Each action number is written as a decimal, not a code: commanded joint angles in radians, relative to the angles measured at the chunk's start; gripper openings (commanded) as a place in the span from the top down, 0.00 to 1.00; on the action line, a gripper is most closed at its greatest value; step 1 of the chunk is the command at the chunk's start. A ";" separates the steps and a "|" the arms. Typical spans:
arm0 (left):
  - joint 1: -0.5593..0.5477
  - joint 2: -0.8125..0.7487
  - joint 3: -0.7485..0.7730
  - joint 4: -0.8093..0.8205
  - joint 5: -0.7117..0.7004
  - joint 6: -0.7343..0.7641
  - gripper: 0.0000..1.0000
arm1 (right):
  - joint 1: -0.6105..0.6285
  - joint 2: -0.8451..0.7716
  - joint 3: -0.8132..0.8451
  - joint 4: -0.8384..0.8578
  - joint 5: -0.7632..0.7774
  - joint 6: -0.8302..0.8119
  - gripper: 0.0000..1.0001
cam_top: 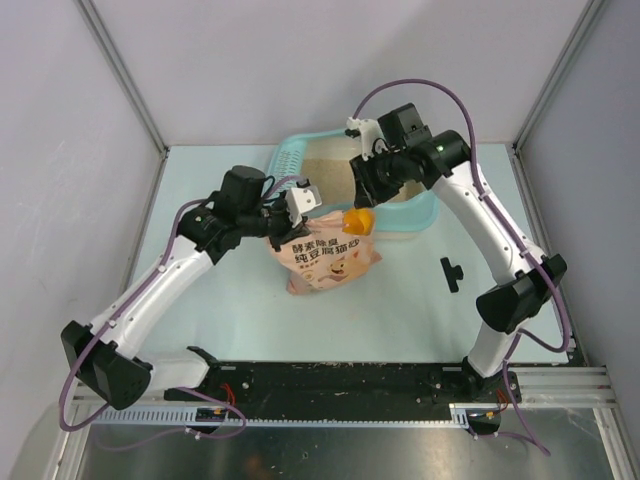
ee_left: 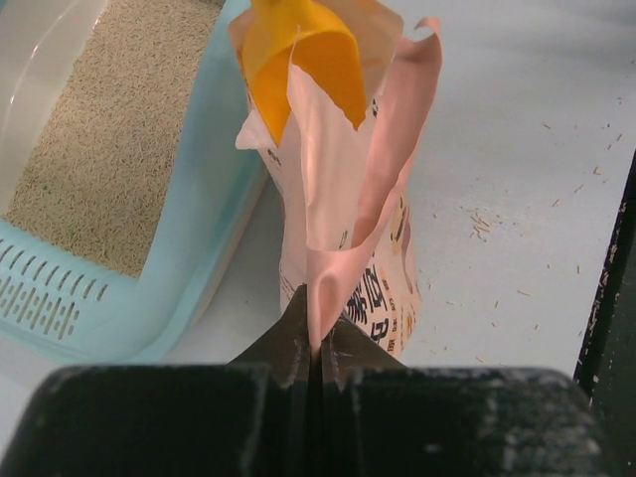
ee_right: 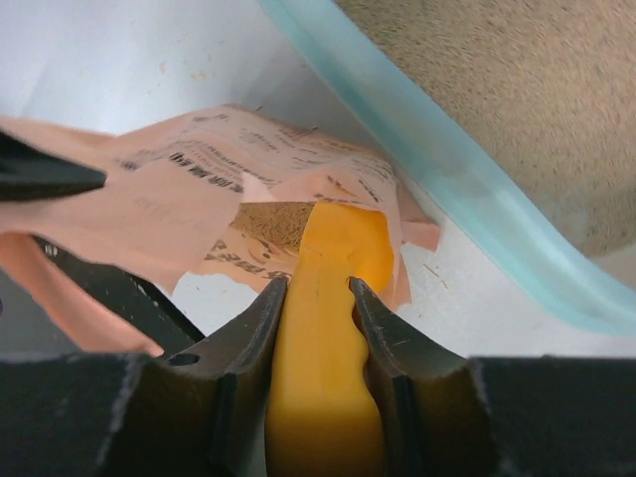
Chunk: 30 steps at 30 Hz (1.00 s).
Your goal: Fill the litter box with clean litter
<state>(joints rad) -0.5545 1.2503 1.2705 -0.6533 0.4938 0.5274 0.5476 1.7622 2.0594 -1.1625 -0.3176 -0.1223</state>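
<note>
Litter box (ee_left: pixel 199 229) beside bag (cam_top: pixel 330 255), left fingers (ee_left: pixel 286 343) pinching bag edge, right fingers (ee_right: pixel 248 338) clamping scoop (ee_right: pixel 328 328)

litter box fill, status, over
Left tool shut on bag edge. Right tool shut on scoop, dipped in bag mouth. Litter box holds litter layer. Nothing in the way.
</note>
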 commanded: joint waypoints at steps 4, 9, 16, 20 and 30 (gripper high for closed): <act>-0.015 -0.094 0.027 0.165 0.080 -0.043 1.00 | 0.017 -0.070 -0.145 0.136 0.265 0.254 1.00; -0.033 -0.078 0.043 0.179 0.086 -0.075 1.00 | 0.040 -0.125 -0.356 0.194 0.270 0.292 1.00; -0.047 -0.061 0.030 0.195 0.100 -0.109 1.00 | 0.064 -0.133 -0.566 0.286 0.227 0.329 1.00; -0.053 -0.034 0.020 0.216 0.123 -0.132 1.00 | 0.063 -0.107 -0.617 0.351 0.143 0.377 1.00; -0.064 -0.019 -0.037 0.291 0.127 -0.147 1.00 | 0.043 -0.106 -0.729 0.584 -0.257 0.530 1.00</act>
<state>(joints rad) -0.6086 1.2583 1.2167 -0.5529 0.5465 0.4088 0.5854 1.6180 1.3899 -0.6365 -0.2649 0.2962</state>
